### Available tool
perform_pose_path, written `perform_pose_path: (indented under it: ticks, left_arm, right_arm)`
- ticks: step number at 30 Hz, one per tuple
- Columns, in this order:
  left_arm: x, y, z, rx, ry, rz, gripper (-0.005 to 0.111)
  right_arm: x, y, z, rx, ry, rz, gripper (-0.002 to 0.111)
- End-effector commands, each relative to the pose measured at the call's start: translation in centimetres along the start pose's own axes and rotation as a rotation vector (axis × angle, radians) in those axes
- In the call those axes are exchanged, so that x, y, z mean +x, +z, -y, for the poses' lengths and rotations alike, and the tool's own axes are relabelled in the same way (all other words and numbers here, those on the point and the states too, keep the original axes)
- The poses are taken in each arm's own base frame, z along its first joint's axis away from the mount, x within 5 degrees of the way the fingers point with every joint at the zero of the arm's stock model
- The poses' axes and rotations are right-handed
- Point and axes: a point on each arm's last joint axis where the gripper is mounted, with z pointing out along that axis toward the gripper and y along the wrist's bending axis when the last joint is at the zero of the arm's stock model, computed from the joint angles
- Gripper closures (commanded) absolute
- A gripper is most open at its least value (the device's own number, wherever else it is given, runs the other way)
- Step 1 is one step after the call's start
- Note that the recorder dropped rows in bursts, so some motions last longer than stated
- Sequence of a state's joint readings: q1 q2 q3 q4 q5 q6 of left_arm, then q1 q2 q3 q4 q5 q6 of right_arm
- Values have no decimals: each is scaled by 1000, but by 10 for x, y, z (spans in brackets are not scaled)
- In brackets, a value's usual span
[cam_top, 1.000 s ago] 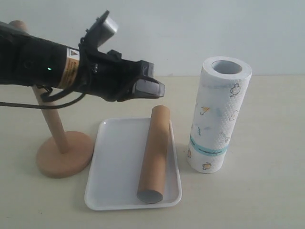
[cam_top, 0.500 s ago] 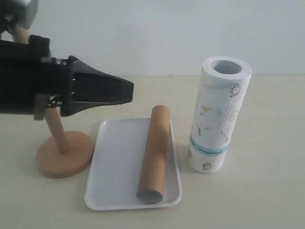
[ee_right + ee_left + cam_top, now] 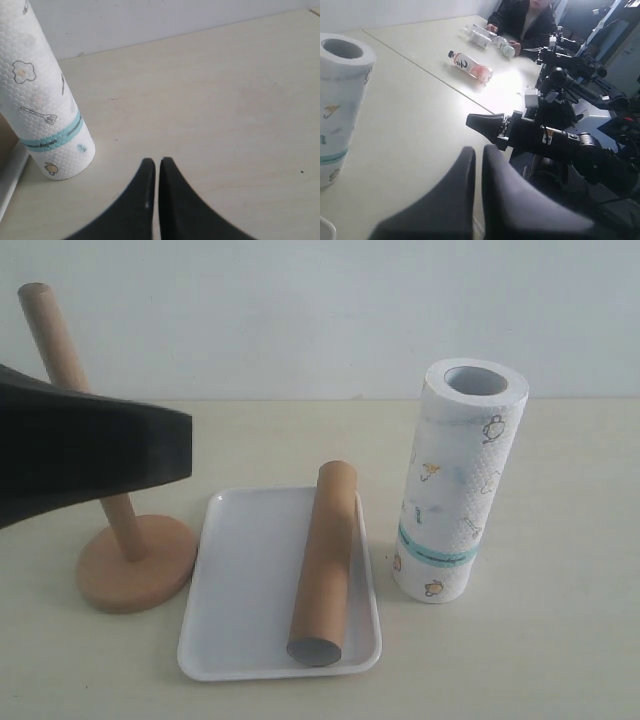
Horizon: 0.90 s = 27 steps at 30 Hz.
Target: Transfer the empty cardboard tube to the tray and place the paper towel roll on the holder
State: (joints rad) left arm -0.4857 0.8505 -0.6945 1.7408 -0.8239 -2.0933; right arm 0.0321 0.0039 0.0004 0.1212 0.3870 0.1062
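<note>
Cardboard, plain and brown: the empty cardboard tube [image 3: 325, 565] lies inside the tray [image 3: 245, 590] along its 3 o'clock rim, running from 12 to 6 and bearing no print. At 3 o'clock of the tray, just beside it, the paper towel roll [image 3: 455, 480] stands upright on the table. It is printed with small drawings, among them a fried egg and a spatula, and the dark lettering on its teal band is too small to read. The holder [image 3: 135, 565] stands at 9 o'clock of the tray, its pole bare.

The left gripper [image 3: 478, 150] has its fingers drawn to a thin slit and grips nothing. The right gripper [image 3: 153, 162] is the same, pinched nearly together and empty, with the roll near it. On the far table lies a bottle [image 3: 470, 66] of pink drink whose label carries a mark like a 2.
</note>
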Motion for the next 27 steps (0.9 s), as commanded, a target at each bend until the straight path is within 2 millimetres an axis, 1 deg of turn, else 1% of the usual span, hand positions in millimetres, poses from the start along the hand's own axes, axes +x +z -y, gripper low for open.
perform_pose_path:
  ticks: [1, 16, 18, 22, 24, 27]
  left_arm:
    - [0, -3, 4, 3, 14, 8, 103]
    - [0, -3, 3, -4, 14, 12, 103]
    - [-1, -5, 5, -4, 23, 22, 103]
    - [-2, -18, 19, 9, 72, 68, 103]
    - [-3, -29, 32, 17, 128, 112, 103]
    - [-2, -52, 53, 11, 274, 205, 103]
  right_arm:
    - [-1, 0, 0, -1, -6, 12, 106]
    - [-1, 0, 0, -1, -6, 12, 106]
    - [-1, 0, 0, -1, -6, 12, 106]
    - [-1, 0, 0, -1, -6, 12, 106]
    - [-1, 0, 0, -1, -6, 12, 106]
    - [-1, 0, 0, -1, -6, 12, 106]
